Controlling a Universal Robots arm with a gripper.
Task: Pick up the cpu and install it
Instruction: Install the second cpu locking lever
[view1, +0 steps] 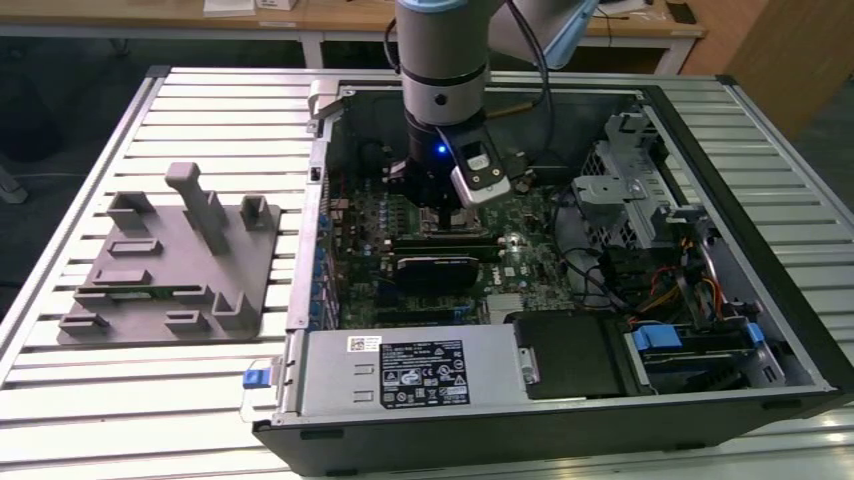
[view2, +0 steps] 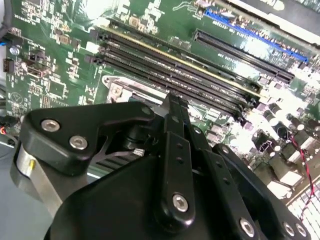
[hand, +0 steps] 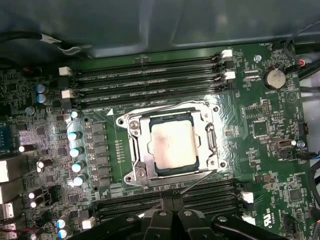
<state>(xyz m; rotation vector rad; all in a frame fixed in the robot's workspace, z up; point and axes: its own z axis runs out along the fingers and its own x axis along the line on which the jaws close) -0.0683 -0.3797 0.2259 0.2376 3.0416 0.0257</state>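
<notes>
Fingers (hand: 172, 210) on my gripper (view2: 172, 107) are pressed together with nothing between them, hovering just beside the socket (hand: 170, 145) on the memory-slot side. I see the cpu (hand: 173, 144) lying flat inside that socket, its silver top exposed within the metal frame. Around the socket spreads the green motherboard (hand: 270, 150), itself sitting inside the open computer case (view1: 747, 330). Well apart from the socket, outside the case, I see the grey fixture tray (view1: 167, 270) on the slatted table (view1: 80, 400).

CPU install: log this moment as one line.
cpu: seated in motherboard socket | end effector: above the board inside the open PC case | fixture tray: outside case, on exterior view's left
</notes>
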